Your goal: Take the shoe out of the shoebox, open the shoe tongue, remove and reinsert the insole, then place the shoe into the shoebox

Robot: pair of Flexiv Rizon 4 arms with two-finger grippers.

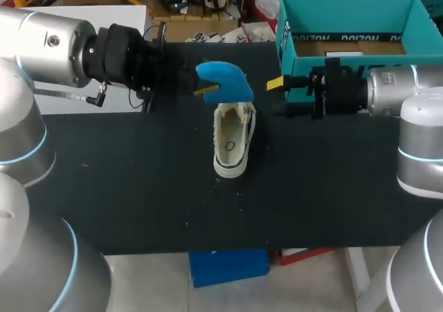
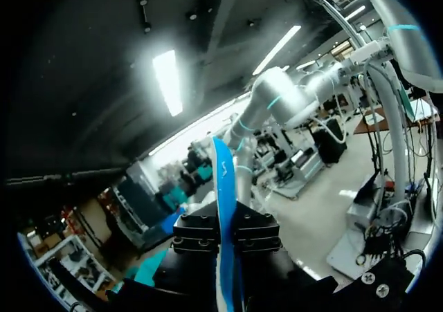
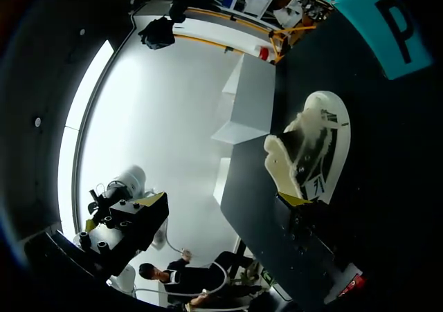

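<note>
A white shoe [image 1: 232, 142] stands on the black table [image 1: 138, 187] near the middle, its opening facing up. Just above and behind it hangs a blue insole [image 1: 225, 80], and my left gripper [image 1: 202, 89] is shut on its edge. In the left wrist view the insole [image 2: 223, 187] runs edge-on between the black fingers [image 2: 197, 236]. My right gripper [image 1: 277, 84] hovers to the right of the insole, open and holding nothing. In the right wrist view the shoe [image 3: 315, 153] lies on its side of the open gripper [image 3: 225, 205], close to one yellow tip.
The open teal shoebox [image 1: 353, 49] stands at the back right of the table, right behind my right arm, and its wall [image 3: 377, 21] shows beyond the shoe in the right wrist view. Bare black tabletop stretches in front of and to the left of the shoe.
</note>
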